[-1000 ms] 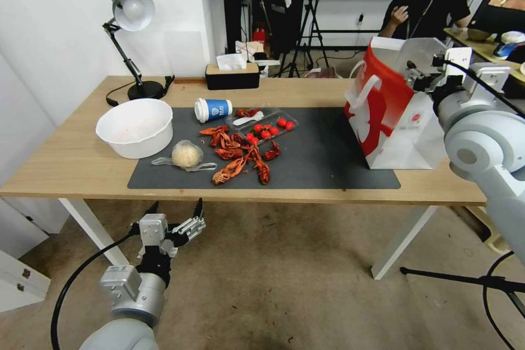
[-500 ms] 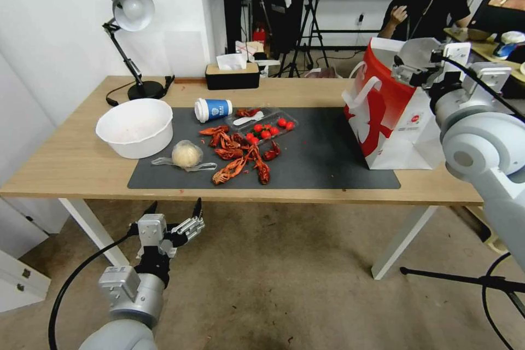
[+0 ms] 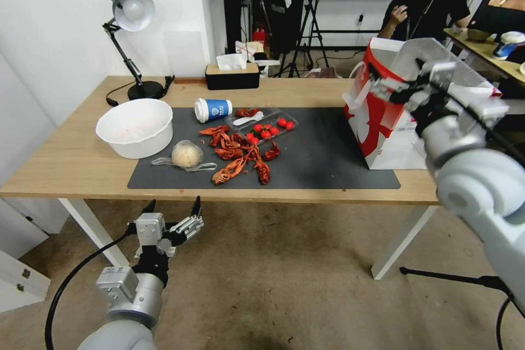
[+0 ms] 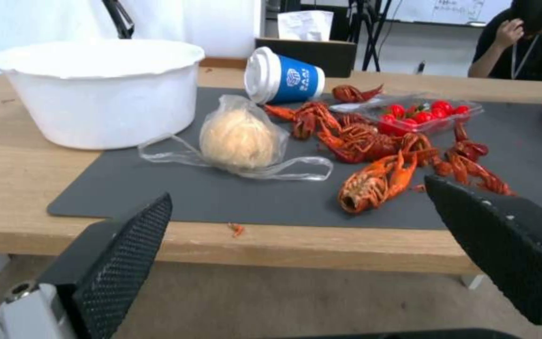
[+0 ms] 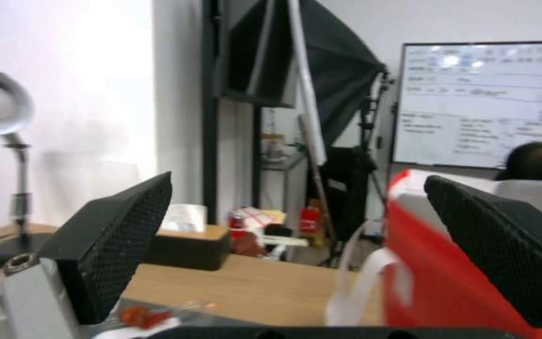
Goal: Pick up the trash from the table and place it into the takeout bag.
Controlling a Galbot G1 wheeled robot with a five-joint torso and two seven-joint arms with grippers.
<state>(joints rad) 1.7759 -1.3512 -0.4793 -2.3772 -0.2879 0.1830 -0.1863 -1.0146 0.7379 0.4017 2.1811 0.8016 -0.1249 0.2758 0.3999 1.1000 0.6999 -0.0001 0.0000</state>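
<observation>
On the dark mat (image 3: 328, 158) of the table (image 3: 71, 164) lies the trash. There is a blue-and-white paper cup (image 3: 213, 109) on its side, red crayfish shells (image 3: 238, 156), a plastic-wrapped pale ball (image 3: 187, 154) and a clear tray of cherry tomatoes (image 3: 265, 127). The takeout bag (image 3: 383, 120) stands upright at the mat's right end. My right gripper (image 3: 396, 79) hovers open and empty at the bag's upper rim; the right wrist view shows the bag (image 5: 447, 263) beside it. Below the table's front edge, my left gripper (image 3: 172, 213) is open, facing the ball (image 4: 240, 139) and shells (image 4: 371, 155).
A white bowl (image 3: 135, 127) sits at the mat's left end. A desk lamp (image 3: 128, 11) and a tissue box (image 3: 232, 74) stand along the far edge. Tripods and a seated person are behind the table.
My right arm has swung from the bag's right side toward its front, and the gripper now reaches left across the bag's top. The left arm has stayed put.
</observation>
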